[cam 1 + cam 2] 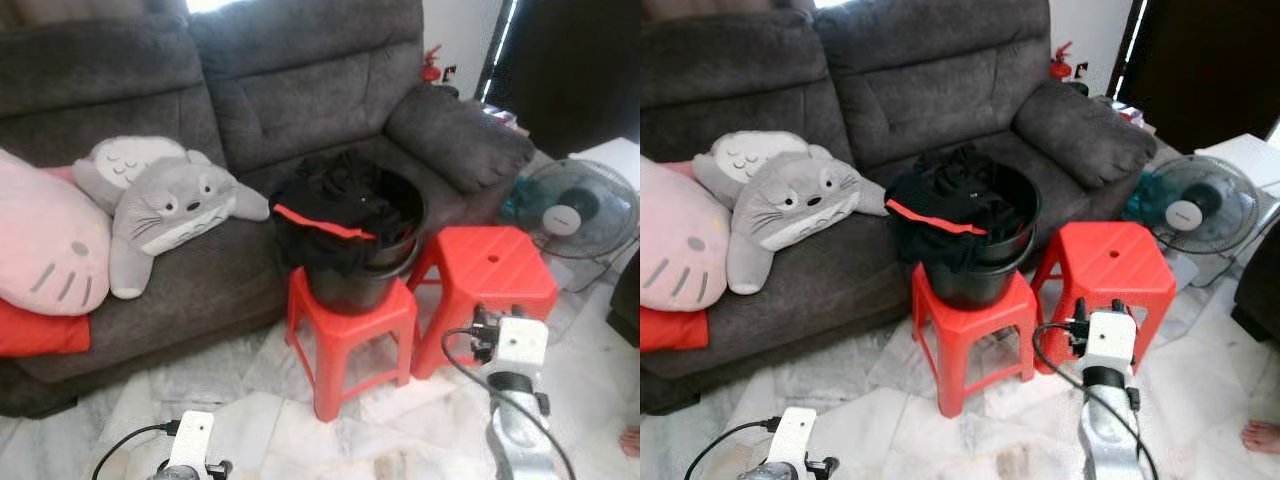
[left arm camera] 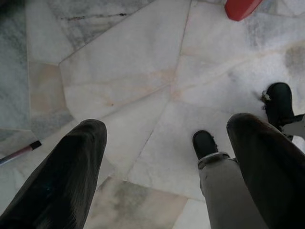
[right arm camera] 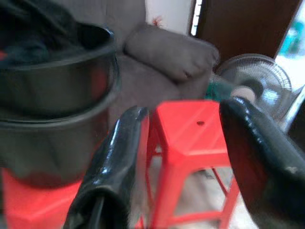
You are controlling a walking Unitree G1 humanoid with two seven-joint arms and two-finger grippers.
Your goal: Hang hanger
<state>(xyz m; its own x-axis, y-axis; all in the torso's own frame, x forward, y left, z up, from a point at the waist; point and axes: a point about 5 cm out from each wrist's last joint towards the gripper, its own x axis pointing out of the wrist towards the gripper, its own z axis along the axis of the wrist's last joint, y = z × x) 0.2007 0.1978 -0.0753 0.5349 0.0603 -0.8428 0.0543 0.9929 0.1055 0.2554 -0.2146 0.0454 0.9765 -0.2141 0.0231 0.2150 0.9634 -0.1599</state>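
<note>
At the bottom of your head view you see both arms low over the marble floor (image 1: 260,420): the left gripper (image 2: 167,138) points down at the pale slabs, its two black fingers (image 2: 71,167) spread wide with nothing between them, and the robot's own dark feet show beyond the tips. Your right gripper (image 3: 183,138) is raised at lower right of the frame and aimed at the stools, its fingers also standing wide apart and empty, with the right-hand red stool (image 1: 490,275) framed in the gap. Just past the arms, at centre frame, a second red stool (image 1: 345,325) carries a black bucket (image 1: 350,275) heaped with dark clothes (image 1: 345,190). A red strip (image 1: 320,222) lies across the front of that heap; you cannot tell whether it is the hanger or part of a garment. The two stools stand just beside each other. Behind them runs the grey sofa (image 1: 290,90), with a grey plush toy (image 1: 170,205) and a pink cushion (image 1: 45,245) at the left of the frame. At the far right a floor fan (image 1: 570,210) stands beside the sofa arm.
</note>
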